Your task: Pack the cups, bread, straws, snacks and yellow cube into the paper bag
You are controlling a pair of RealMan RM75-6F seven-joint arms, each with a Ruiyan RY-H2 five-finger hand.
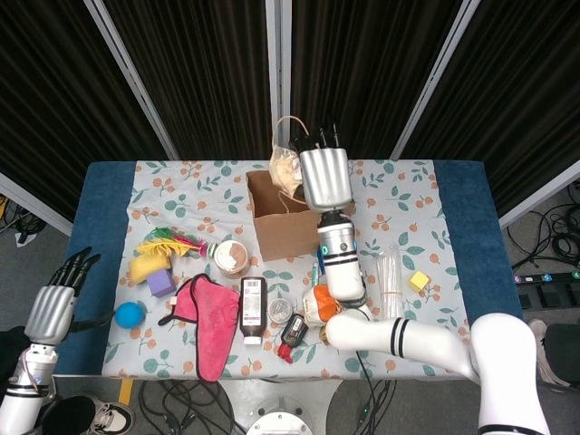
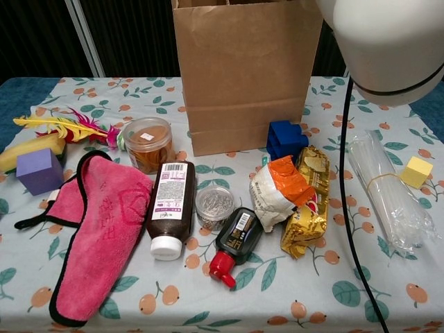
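**Bread going into the bag**

My right hand (image 1: 323,177) is up over the open top of the paper bag (image 1: 292,222). My fingers have opened and let go of a pale, crinkly bag of bread (image 1: 285,168), and it rests at the mouth of the paper bag. It is not inside yet, I think.

My left hand (image 1: 56,304) is far away, off the left edge of the desk (image 1: 453,195). Its fingers are straight and a little apart, and it holds nothing.

A lot is left to pack. The bundle of straws (image 2: 388,191) lies on the right side of the desk. The yellow cube (image 2: 416,171) sits just beside it. The orange snack bag (image 2: 274,191) and the gold snack pack (image 2: 307,201) lie touching each other in front of the paper bag. The brown cup (image 2: 145,143) stands to the left, near the pink cloth (image 2: 97,232). I cannot see what is already inside the paper bag, so I cannot tell how much is done. I think I am near the start.
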